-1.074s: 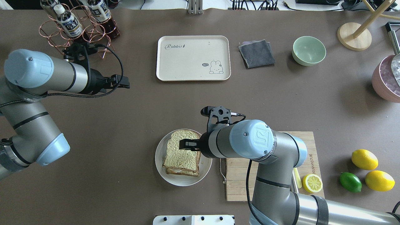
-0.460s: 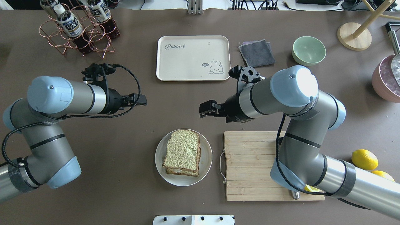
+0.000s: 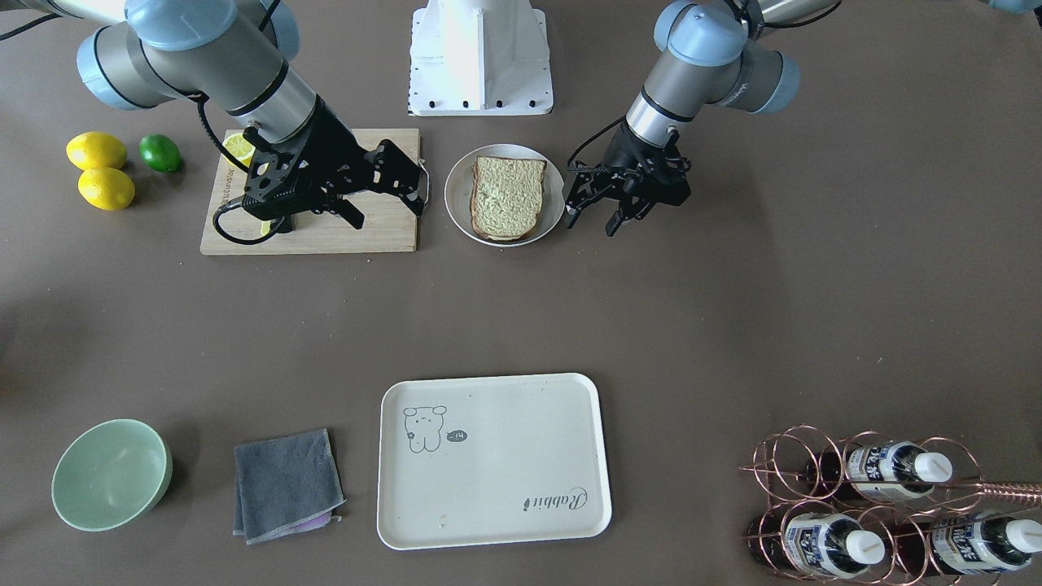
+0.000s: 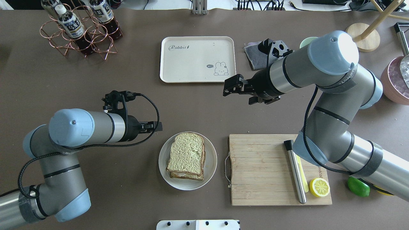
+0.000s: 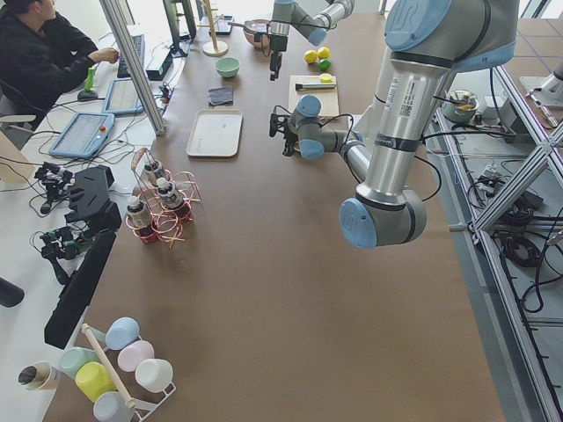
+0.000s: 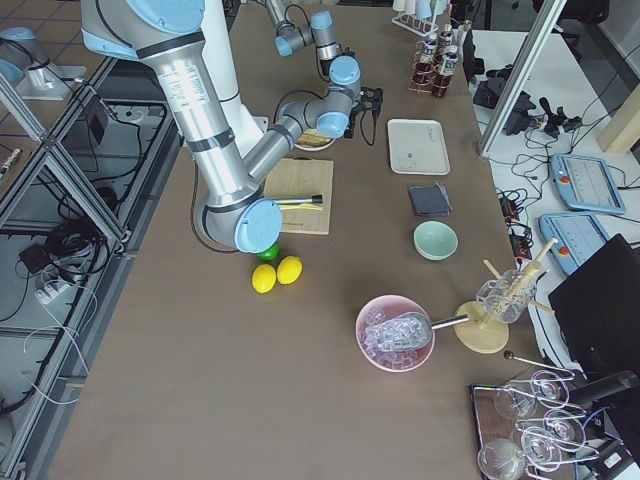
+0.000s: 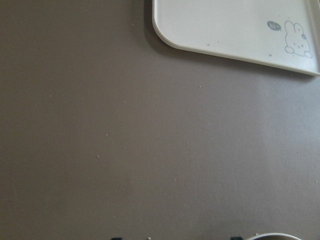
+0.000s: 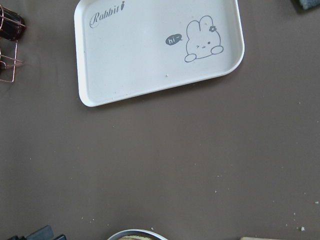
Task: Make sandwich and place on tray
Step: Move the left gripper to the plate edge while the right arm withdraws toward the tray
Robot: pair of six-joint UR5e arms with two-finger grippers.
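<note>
Overhead exterior view: the brown-crusted square-sliced sandwich (image 4: 187, 155) rests on a round white plate (image 4: 163, 166), well apart from the cream-white rimmed tray (image 4: 191, 65); left end effector (image 4: 158, 126) and right end effector (image 4: 227, 88) both gape empty, so a good grasp pinches both slices together, level.

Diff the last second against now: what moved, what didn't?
The right gripper, which hung over the brown-crusted bread sandwich on the round white plate, pulled away across the table. It now sits open and empty near a corner of the cream-white rounded tray. The left gripper moved inward and toward the robot, to just left of the plate, open. Sandwich, plate and tray stayed put.
</note>
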